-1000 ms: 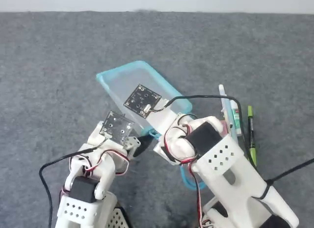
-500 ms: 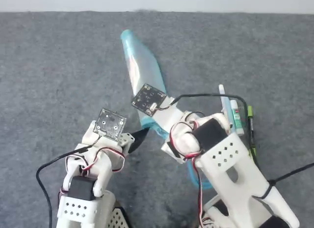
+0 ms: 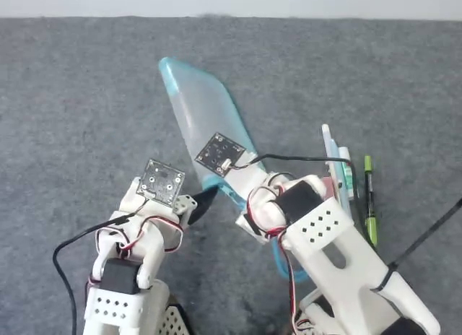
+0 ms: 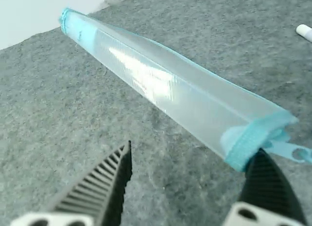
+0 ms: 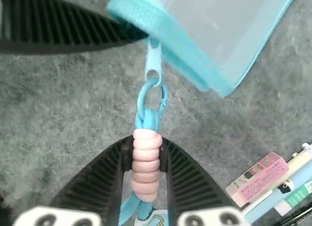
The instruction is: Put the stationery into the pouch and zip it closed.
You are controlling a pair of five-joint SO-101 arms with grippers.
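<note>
The right gripper [image 5: 146, 147] is pressed together on a stack of pink beads [image 5: 146, 162] strung on the blue cord of the zipper pull [image 5: 153, 65], at the near end of the pouch [image 3: 202, 111]. The clear, blue-edged pouch runs from the middle of the grey carpet [image 3: 79, 97] towards the far left, and it seems to stand on 1 long edge, though that is hard to confirm. The left gripper [image 4: 194, 150] is spread wide just left of the pouch's near end, 1 finger beside the blue corner. The pens [image 3: 339, 165], a green pen [image 3: 370, 205] and a pink eraser [image 5: 257, 179] lie on the carpet to the right, outside the pouch.
</note>
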